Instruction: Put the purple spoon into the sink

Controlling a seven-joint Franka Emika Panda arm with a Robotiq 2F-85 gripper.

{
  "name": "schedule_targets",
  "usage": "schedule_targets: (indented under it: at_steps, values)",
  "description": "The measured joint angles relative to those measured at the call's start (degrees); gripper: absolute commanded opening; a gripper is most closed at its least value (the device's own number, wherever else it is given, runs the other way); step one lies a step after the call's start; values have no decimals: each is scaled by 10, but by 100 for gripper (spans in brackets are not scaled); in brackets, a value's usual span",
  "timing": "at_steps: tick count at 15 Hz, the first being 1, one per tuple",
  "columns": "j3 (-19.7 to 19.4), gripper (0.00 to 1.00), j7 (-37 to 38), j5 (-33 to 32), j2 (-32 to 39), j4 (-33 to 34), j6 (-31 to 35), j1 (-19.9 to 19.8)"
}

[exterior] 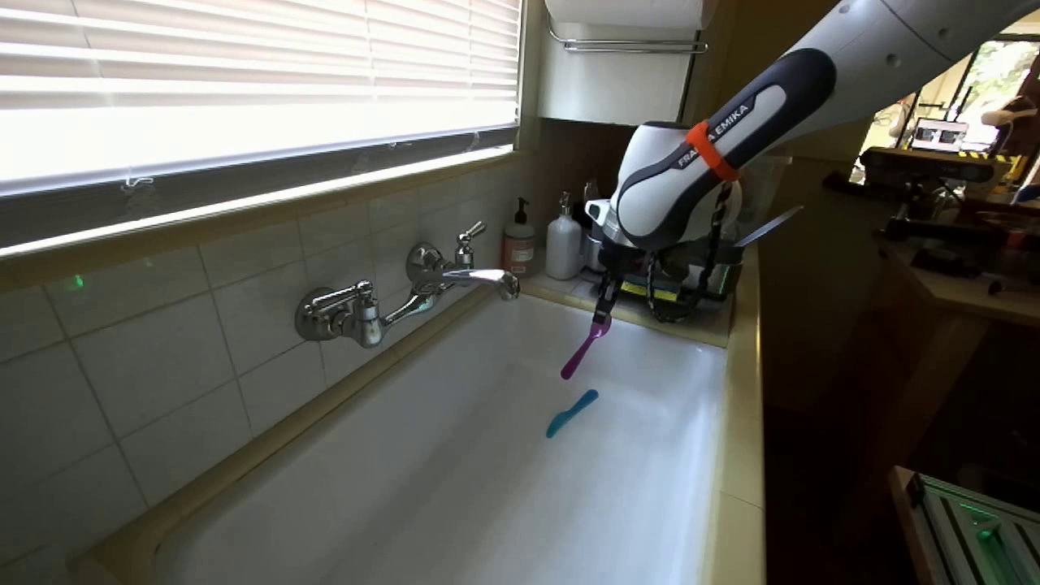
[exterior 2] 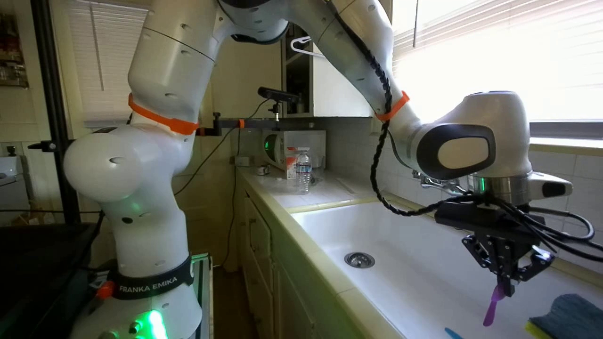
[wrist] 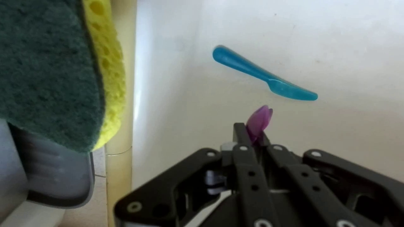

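Observation:
The purple spoon point(exterior: 578, 357) is held in my gripper point(exterior: 602, 317) by its bowl end. In both exterior views its handle hangs down at a slant over the white sink point(exterior: 463, 463). It also shows in an exterior view point(exterior 2: 491, 311), below the shut fingers point(exterior 2: 507, 288). In the wrist view the purple spoon point(wrist: 259, 120) sticks out between the two fingertips point(wrist: 253, 135), with the white sink floor point(wrist: 176, 132) beyond it; its handle is hidden there. The spoon appears above the basin floor, apart from it; the exact height is hard to tell.
A blue plastic knife point(exterior: 572, 413) lies on the sink floor, close to the spoon. A chrome faucet point(exterior: 479, 278) juts over the basin. Soap bottles point(exterior: 563, 244) stand at the corner. A green and yellow sponge point(wrist: 53, 72) sits beside the sink edge, over a grey container point(wrist: 60, 170).

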Motion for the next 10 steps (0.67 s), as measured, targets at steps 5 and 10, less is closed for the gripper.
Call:
schedule_targets:
  at_steps: [5,10]
  values:
    - [11,2,21,-8,28,33,5,-12]
    - [21,52,24,-13,53,63,5,-23]
